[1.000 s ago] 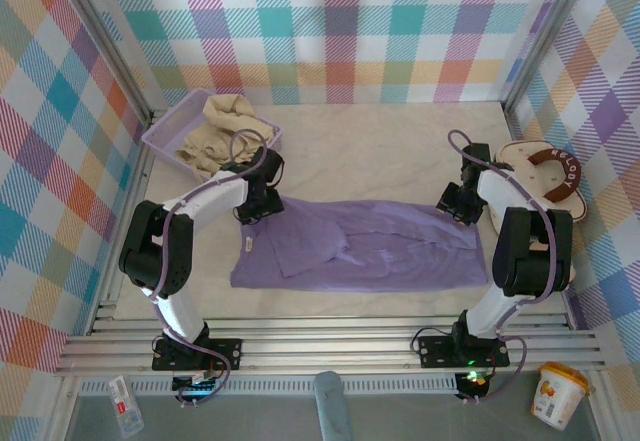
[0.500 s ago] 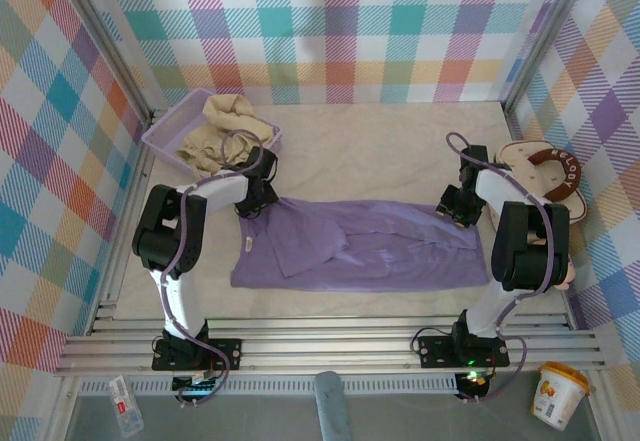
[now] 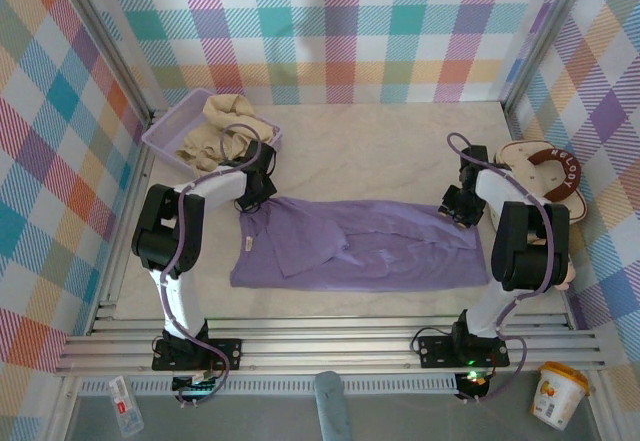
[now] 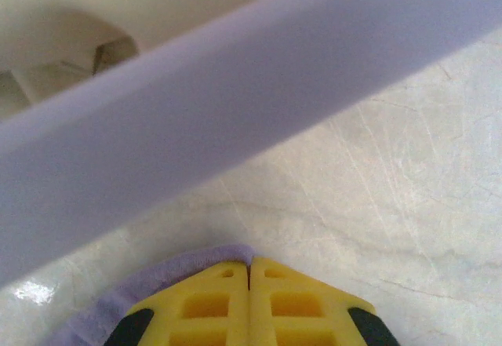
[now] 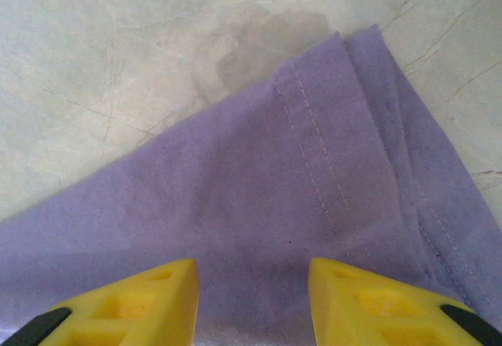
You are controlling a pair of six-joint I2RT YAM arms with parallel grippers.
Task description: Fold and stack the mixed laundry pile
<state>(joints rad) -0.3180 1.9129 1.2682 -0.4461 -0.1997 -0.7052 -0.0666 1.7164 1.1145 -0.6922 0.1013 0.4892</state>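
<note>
Lavender-purple T-shirt of soft cloth is lying flat and spread wide across the middle of the pale marbled tabletop. It is reaching from one arm to the other, with several folds and wrinkles in its left half. The crumpled cream-beige shirt is lying inside the lavender plastic mesh basket. This basket is standing at the far left corner of the tabletop, and the cream-beige shirt is not touching the T-shirt.

The left end effector is hanging low at the far left corner of the T-shirt, just beside the basket. In the left wrist view its yellow fingers are pressing together with no gap. A purple cloth edge is curving along the left one, but I cannot tell if any cloth is pinched between them.

The right end effector is hanging over the far right corner of the T-shirt. In the right wrist view its yellow fingers are standing well apart above the stitched hem, gripping nothing. A cream padded bag with a brown handle is resting near the right arm.
</note>
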